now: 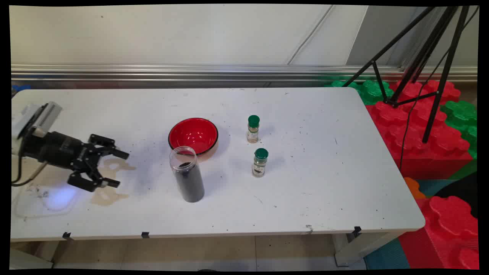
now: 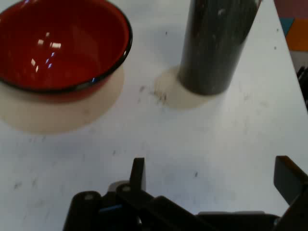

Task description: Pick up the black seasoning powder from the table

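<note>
The black two-finger gripper (image 1: 115, 169) lay low over the white tabletop (image 1: 313, 191), turned on its side, and its jaws were spread wide open with nothing between them. They pointed toward the tall clear plastic jar with dark stuff inside (image 1: 187, 175), which stood well apart from the jaws, with bare tabletop in between. The jar stood straight up, so its long side ran up and down, while the jaws slanted down toward the tabletop. The jar had no lid on. In the hand view the jar (image 2: 215, 43) stood ahead of the gripper (image 2: 211, 175), about in line with the middle of the gap. The round red bowl with a black rim (image 1: 193, 135) sat just behind the jar, very near it; whether they touched could not be told. In the hand view the bowl (image 2: 57, 43) sat off to the left of the jar. Two small glass spice bottles with green caps stood on the far side of the jar from the gripper, one (image 1: 260, 162) near the jar and the other (image 1: 253, 129) farther back, beside the bowl. Light brown shadows of the gripper fell on the tabletop by the jaws.
</note>
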{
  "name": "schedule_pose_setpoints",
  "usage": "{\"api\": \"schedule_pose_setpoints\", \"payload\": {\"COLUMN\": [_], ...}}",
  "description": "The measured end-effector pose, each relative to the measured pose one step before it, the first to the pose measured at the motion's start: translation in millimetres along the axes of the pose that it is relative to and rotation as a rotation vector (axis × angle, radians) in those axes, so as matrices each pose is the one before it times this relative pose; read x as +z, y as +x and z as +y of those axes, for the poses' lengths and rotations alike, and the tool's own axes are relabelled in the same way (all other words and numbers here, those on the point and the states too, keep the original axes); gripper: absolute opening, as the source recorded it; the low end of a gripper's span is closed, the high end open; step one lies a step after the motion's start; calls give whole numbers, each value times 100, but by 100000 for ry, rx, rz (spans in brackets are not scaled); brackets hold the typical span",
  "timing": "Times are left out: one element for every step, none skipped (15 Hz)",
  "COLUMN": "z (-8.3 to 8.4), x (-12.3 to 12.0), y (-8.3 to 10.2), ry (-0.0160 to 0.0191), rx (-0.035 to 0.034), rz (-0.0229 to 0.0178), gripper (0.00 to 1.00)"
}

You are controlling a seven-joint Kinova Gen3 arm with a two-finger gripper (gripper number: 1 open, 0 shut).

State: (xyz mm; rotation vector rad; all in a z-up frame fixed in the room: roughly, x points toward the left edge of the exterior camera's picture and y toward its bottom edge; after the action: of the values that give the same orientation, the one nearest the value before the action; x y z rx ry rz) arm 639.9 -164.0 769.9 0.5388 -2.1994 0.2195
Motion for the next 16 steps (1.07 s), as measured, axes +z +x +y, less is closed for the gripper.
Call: {"api": "schedule_pose_setpoints", "payload": {"z": [151,181,151,110,98,43,51,35,59,26,30,21,24,12,7,-1], "x": [577,706,692,690,923,416,614,423,603,422,618,414,692,585,371,816], "y": [288,319,288,274,283,103,130,69,78,52,72,40,64,24,4,4], "ry": [-120,-214,-139,-8,-29,-9,-8,-20,-18,-21,-54,-86,-85,-139,-104,-218], "rx": [444,630,622,655,744,347,503,402,511,412,560,407,734,698,469,986], "rz": [1086,1253,1215,1250,1504,703,971,632,893,612,857,558,961,735,450,1063], "gripper": [100,100,100,100,100,100,100,100,100,100,100,100,100,100,100,100]}}
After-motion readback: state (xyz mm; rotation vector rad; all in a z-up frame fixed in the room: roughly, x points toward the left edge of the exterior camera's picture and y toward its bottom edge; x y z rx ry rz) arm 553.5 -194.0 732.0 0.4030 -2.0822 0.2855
